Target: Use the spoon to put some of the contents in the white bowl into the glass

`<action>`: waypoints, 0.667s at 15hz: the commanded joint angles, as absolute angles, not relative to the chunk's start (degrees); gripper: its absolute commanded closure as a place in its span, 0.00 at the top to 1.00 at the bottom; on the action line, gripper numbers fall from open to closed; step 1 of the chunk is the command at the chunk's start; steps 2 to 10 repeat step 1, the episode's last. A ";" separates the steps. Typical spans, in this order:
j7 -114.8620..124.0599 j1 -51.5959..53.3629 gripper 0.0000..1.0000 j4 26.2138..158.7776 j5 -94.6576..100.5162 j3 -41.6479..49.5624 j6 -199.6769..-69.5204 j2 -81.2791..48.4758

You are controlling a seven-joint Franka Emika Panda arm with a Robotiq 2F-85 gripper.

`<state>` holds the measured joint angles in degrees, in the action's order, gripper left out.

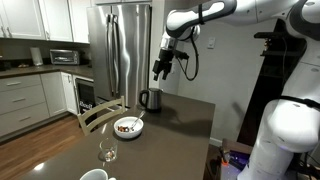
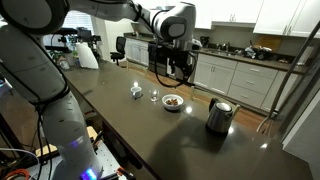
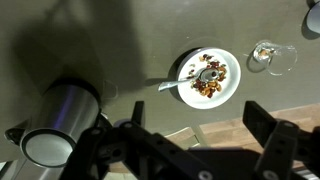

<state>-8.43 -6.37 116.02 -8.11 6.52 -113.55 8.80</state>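
Home kitchen; fridge [image 1: 120, 45], cabinets [image 1: 35, 18]

We see the white bowl [image 3: 233, 92] with brownish bits [image 3: 212, 90] in it, the spoon [image 3: 176, 82] resting inside with its handle over the rim, and the clear glass [image 3: 272, 58] nearby.

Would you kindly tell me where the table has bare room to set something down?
Bare: the wide table strip alongside the kettle, white bowl and glass. Crowded: the row from kettle through bowl and glass to the white mug.
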 commanded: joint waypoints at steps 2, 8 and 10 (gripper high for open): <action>-3.28 -6.74 1.00 120.58 -6.36 6.55 -112.57 14.45; -3.28 -6.74 1.00 120.58 -6.36 6.55 -112.57 14.45; -3.28 -6.74 1.00 120.58 -6.36 6.55 -112.57 14.45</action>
